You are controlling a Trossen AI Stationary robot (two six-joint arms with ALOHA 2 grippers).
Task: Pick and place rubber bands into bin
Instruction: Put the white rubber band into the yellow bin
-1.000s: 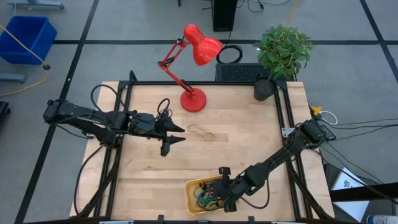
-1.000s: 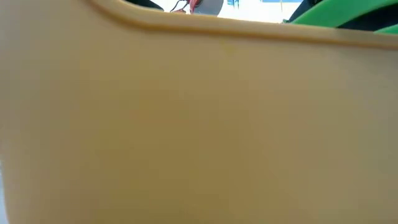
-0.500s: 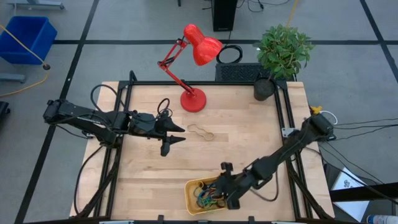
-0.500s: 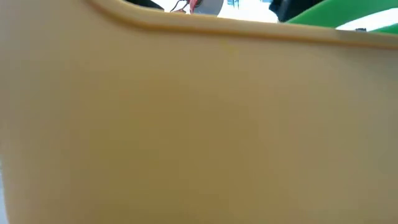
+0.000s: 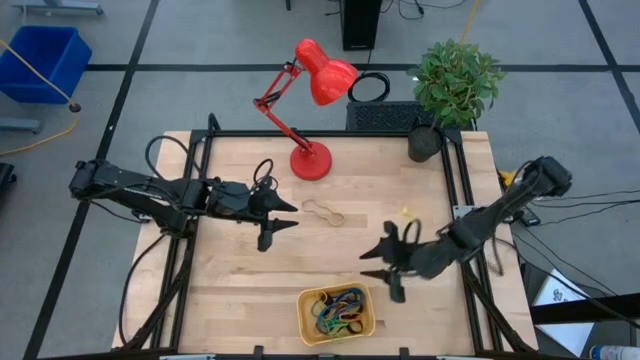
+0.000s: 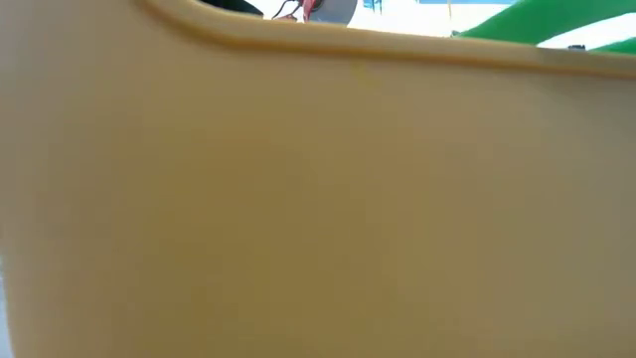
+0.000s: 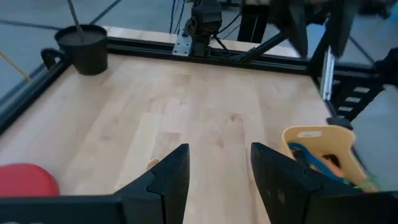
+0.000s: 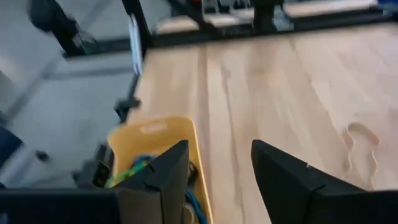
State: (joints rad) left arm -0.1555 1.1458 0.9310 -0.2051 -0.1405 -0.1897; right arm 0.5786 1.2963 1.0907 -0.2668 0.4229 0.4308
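Note:
The yellow-orange bin (image 5: 304,316) sits near the table's front edge with several coloured rubber bands (image 5: 340,308) heaped inside. One tan rubber band (image 5: 323,211) lies flat on the wood at mid-table, also in the right wrist view (image 8: 361,145). My right gripper (image 5: 372,262) hangs open in the air above the table, just beyond the bin's far right corner, holding nothing. My left gripper (image 5: 285,220) hovers open left of the tan band, its fingers (image 7: 168,180) empty. The bin wall (image 6: 318,199) fills the low view.
A red desk lamp (image 5: 312,160) stands at the table's far middle and a black pot (image 5: 424,143) with a green plant at the far right corner. A small yellow speck (image 5: 405,211) lies right of centre. Black frame rails run along both table sides.
My right gripper has risen out of the bin and drawn back toward the table's far right, tipping up from pointing steeply down. The bands stay heaped in the bin. The bin and the tan band on the table have kept their places.

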